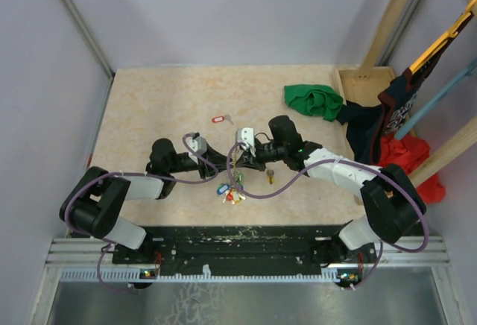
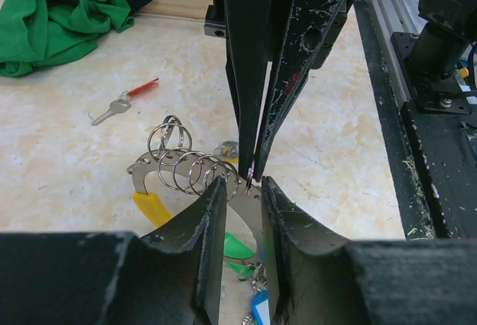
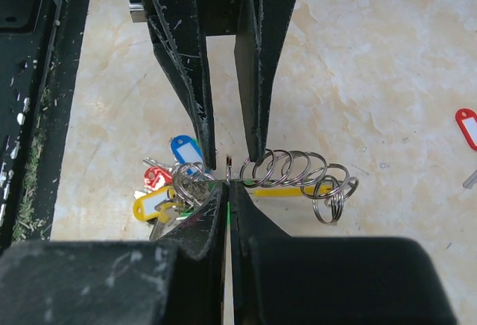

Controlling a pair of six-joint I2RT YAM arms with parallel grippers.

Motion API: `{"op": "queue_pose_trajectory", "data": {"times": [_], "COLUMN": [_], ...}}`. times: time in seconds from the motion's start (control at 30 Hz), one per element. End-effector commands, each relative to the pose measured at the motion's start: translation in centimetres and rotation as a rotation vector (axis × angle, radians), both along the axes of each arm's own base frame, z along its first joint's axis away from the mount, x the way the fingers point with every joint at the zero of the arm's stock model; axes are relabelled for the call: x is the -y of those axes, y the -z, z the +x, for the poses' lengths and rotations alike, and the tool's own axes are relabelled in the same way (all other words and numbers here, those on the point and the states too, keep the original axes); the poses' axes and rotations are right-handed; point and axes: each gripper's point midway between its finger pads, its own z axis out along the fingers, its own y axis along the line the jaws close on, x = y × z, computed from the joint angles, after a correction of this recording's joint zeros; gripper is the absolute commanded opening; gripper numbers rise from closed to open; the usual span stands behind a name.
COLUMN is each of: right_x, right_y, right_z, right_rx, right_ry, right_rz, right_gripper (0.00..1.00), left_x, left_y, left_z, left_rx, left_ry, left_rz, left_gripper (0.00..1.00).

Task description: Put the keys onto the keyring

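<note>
right gripper point(image 3: 227, 187) clenched on keyring point(image 3: 268, 170) | left gripper point(image 2: 244, 191) straddling it, grip unclear | loose key point(image 1: 270, 174) lies nearer the right gripper

- Worktop point(image 1: 149, 101): beige marbled board.
- Green cloth point(image 1: 313, 100): crumpled, far-R corner area.
- Dark garment point(image 1: 361, 127): at R edge, touching the green cloth.
- Red-tag key point(image 1: 218, 119): approx. centre, lying flat, well apart from the cloth.
- Brass key point(image 1: 270, 174): dark head, R of centre, twd front edge.
- Keyring point(image 1: 232, 189): its blue, yellow, red & green tags hang above the board, front-centre.
</note>
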Motion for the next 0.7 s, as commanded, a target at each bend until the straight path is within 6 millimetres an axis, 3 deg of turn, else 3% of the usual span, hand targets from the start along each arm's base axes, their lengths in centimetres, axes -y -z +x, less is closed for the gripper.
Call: {"op": "queue_pose_trajectory", "data": {"times": [0.0, 0.67], "right_x": [-1.42, -2.17], "right_y": [-3.62, -4.38], "right_z": [0.41, 0.36], "right_rx": [0.1, 0.128], "right_ry": [-0.056, -0.093], "right_rz": [0.082, 0.089], "right_gripper": [0.0, 0.0], "left_x": [0.43, 0.82], "left_y": [-0.29, -0.19], "left_z": [-0.38, -0.85], "left_rx": [0.013, -0.007], "left_ry": [0.055, 0.099], "left_rz": [0.0, -0.003], "left_gripper": [0.3, 0.21]}}
